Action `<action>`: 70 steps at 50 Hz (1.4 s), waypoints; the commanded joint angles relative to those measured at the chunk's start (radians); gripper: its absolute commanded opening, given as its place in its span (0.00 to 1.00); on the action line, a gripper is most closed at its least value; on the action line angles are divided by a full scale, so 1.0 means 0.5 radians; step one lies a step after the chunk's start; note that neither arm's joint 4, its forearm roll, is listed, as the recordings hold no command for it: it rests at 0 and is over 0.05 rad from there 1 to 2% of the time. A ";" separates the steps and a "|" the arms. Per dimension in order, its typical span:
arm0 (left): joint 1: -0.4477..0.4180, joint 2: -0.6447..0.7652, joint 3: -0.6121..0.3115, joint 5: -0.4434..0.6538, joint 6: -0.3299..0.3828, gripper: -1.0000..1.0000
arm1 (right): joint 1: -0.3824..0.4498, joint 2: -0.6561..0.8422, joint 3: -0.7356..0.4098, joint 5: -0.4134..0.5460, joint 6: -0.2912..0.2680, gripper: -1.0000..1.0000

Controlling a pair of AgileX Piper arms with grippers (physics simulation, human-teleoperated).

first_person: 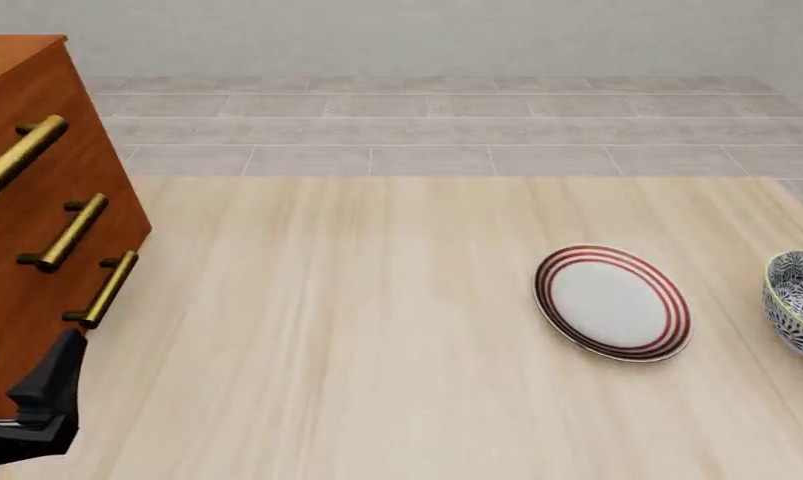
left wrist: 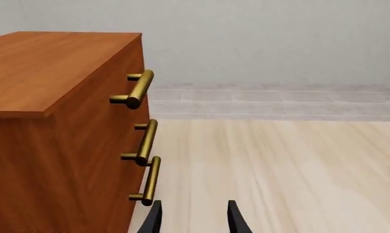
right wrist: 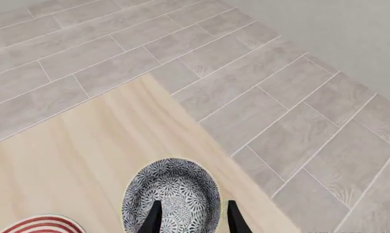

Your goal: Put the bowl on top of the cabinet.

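Above the far right part of the bench, the right gripper (right wrist: 191,217) hangs with its two dark fingers (right wrist: 153,218) apart and nothing between them, poised over the bowl (right wrist: 171,196), whose blue-black floral inside shows between and beyond the fingertips; whether a fingertip touches the bowl cannot be told from this view. That bowl sits upright on the pale wooden bench (first_person: 374,330) close to its right edge, half cut off by the frame in the front view (first_person: 799,302), and the grey tiled floor (right wrist: 260,97) lies just past the bench edge beside it. Near the bowl, toward the middle of the bench, lies a flat white plate (first_person: 612,302) with red rings, a little apart from the bowl. At the left side of the bench the left gripper (left wrist: 192,218) is also parted and empty, held low just in front of the cabinet (left wrist: 59,121), near its lowest handle (left wrist: 150,180). This tall reddish-brown cabinet stands at the left edge of the bench with three brass bar handles on its front and a bare top, well apart from the bowl. In the front view only a dark part of the left arm (first_person: 41,395) shows beside the cabinet's lower corner.
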 commanded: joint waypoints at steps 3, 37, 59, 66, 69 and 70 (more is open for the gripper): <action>0.005 0.015 0.000 -0.013 0.002 1.00 | -0.071 0.121 -0.027 -0.056 -0.057 1.00; 0.022 -0.034 0.000 0.014 -0.010 1.00 | -0.169 0.456 0.017 -0.202 -0.081 1.00; 0.022 -0.068 0.000 0.045 -0.012 1.00 | -0.136 0.635 -0.061 -0.170 -0.049 1.00; 0.019 -0.065 0.000 0.038 -0.017 1.00 | -0.132 0.675 -0.089 -0.152 -0.069 1.00; 0.022 -0.058 0.000 0.029 -0.020 1.00 | -0.132 0.709 -0.090 -0.166 -0.070 1.00; 0.024 -0.060 0.000 0.030 -0.022 1.00 | -0.136 0.723 -0.089 -0.174 -0.080 1.00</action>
